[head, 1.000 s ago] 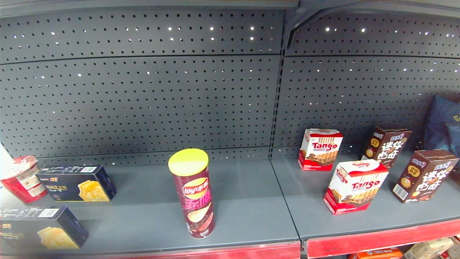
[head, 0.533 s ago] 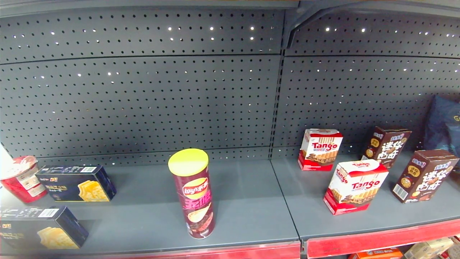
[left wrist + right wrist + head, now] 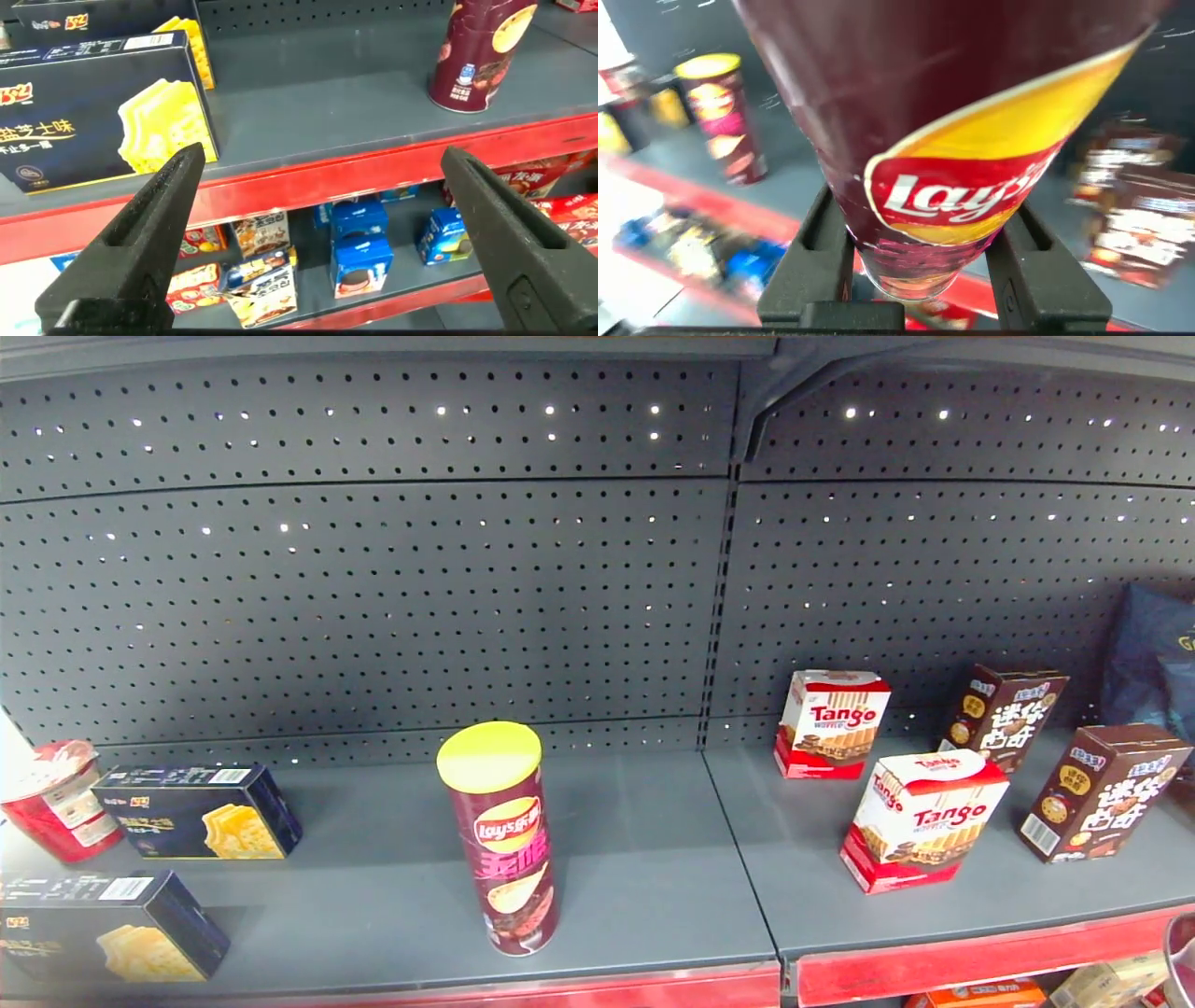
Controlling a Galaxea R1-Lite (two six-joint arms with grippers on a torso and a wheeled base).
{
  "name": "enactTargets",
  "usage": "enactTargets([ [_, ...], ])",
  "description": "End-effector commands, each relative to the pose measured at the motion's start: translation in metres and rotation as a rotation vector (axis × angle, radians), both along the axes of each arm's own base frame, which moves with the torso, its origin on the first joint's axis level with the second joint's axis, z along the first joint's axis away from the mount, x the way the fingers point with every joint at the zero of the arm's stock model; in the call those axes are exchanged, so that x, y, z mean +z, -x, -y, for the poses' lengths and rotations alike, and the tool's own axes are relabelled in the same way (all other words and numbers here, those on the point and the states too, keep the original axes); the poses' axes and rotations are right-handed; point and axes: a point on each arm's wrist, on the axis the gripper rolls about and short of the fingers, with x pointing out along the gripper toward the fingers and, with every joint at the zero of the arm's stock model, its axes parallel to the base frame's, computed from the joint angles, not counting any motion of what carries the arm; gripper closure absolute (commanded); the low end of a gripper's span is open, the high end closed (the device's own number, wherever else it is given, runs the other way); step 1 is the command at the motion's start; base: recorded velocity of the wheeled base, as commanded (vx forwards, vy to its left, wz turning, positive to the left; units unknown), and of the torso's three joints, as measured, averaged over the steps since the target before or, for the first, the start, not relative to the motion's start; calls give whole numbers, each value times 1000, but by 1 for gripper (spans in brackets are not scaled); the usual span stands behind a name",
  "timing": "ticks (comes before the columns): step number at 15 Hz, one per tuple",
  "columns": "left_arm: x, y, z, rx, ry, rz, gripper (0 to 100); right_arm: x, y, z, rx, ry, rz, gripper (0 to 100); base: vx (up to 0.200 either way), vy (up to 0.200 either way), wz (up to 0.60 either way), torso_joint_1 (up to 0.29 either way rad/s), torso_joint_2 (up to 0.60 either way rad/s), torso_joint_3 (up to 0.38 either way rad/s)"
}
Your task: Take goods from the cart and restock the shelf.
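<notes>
- Right gripper [image 3: 920,238]: treat it as loaded. Its two black fingers [image 3: 822,247] are clamped on the lower body of the held can [image 3: 915,121], one finger on each side.
- Held can: a maroon chip can with a yellow band and a red logo. It sits directly between the right fingers and extends out of the grasp towards the wrist camera.
- Left gripper [image 3: 318,243]: treat it as unloaded. Its fingers are spread wide with nothing between them.
- Left gripper position: it sits in front of the red front edge [image 3: 308,173] of the shelf [image 3: 635,859], apart from every item.
- Standing can [image 3: 504,840]: a second maroon can with a yellow lid stands upright on the grey deck near the front edge. In the right wrist view you see it well beyond the held can.
- From the left gripper, find the standing can farther in on the deck past one finger, and the front dark blue box [image 3: 103,929] past the other.
- Left end of the deck: a rear dark blue box [image 3: 201,810] lies just beside a red cup [image 3: 51,798].
- Right bay: two white-and-red wafer boxes [image 3: 920,821], two brown boxes [image 3: 1102,793] and a dark blue bag [image 3: 1153,653].
- Lower tier: small blue packs [image 3: 355,252] stand below the red edge.
</notes>
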Motion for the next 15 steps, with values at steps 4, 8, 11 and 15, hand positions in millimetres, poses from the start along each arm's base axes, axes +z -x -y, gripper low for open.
enactTargets([
  [4,0,0,0,1,-1,-6,0,4,-52,-9,-11,68,-186,100,0,0,0,0,0,0],
  [8,0,0,0,1,-1,-6,0,-2,-58,-12,19,93,-222,100,0,0,300,1,-1,1],
  [11,0,0,0,1,-1,-6,0,-3,-58,-13,32,68,-233,100,0,0,600,-1,-2,2],
  [15,0,0,0,1,-1,-6,0,2,-61,-14,54,43,-206,100,0,0,150,2,1,-1],
])
